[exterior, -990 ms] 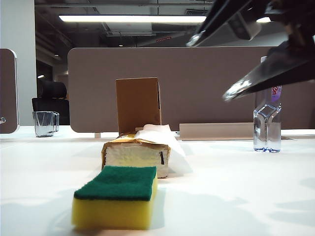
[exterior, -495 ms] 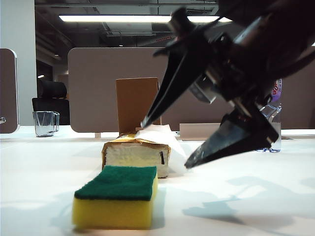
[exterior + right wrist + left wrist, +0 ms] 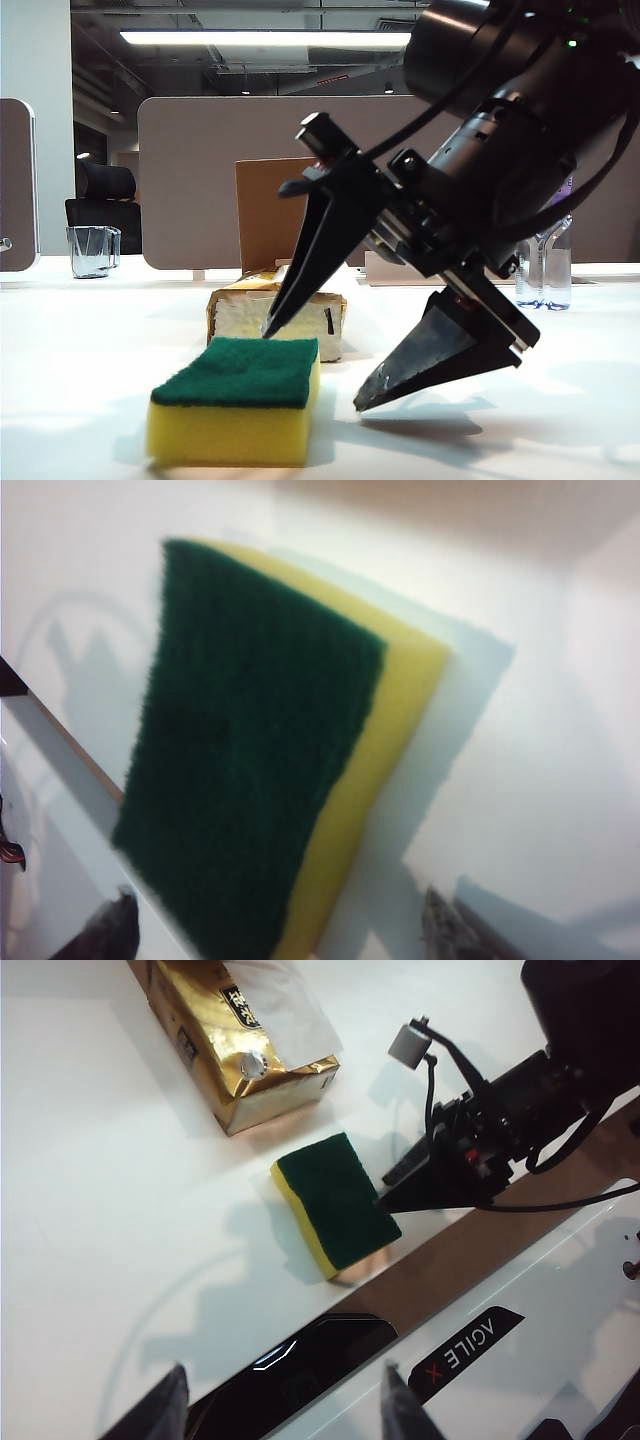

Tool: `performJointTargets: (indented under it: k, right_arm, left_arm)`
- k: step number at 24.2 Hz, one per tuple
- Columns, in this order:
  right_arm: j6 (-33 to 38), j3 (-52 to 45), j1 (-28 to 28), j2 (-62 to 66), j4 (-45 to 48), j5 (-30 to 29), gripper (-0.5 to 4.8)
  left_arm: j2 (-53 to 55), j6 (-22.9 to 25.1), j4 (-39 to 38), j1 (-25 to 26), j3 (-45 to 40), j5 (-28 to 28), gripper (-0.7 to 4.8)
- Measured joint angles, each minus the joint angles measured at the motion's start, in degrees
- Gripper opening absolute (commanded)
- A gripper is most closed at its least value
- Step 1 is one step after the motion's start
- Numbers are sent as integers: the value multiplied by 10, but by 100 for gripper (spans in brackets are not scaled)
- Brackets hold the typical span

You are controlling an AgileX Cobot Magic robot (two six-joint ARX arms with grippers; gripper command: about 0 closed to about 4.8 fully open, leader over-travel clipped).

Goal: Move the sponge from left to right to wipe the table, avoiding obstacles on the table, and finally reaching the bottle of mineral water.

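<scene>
Exterior view: right gripper (image 3: 312, 370) wide open, empty; sponge (image 3: 238, 412) seemingly just beside

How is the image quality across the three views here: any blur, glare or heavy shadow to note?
Exterior view: sharp, bright ceiling strip light, the right gripper dark against it and shadowing the table. Left wrist view: clear, soft shadows around the sponge, the left gripper blurred and dark at the frame's edge. Right wrist view: sponge close up and soft, out of focus, fingertips dim.
</scene>
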Motion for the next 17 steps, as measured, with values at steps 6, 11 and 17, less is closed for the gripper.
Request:
performJointTargets:
  k: [6,11,17]
  right_arm:
    - [19,0,6,13,37,23,364]
    - [30,0,6,25,51,28,355]
    - [38,5,18,35,63,36,355]
  left_arm:
    - [-5,-2,-1,0,0,0,247]
    - [-8,-2,-6,0,0,0,247]
    - [-11,-2,-8,0,0,0,247]
